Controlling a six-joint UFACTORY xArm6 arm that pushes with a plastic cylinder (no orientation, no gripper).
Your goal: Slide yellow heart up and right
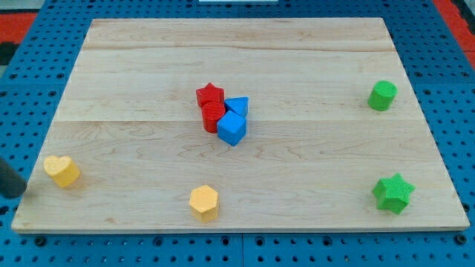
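Note:
The yellow heart (61,170) lies near the board's lower left corner. My tip (16,191) shows as the end of a dark rod at the view's left edge, just off the board. It stands a short way left of the heart and slightly below it, not touching it.
A yellow hexagon (203,202) lies near the bottom edge. A red star (210,94), a red cylinder (214,116), a blue triangle (237,106) and a blue cube (231,128) are clustered mid-board. A green cylinder (383,96) and a green star (393,193) sit at the right. The wooden board (133,74) rests on blue pegboard.

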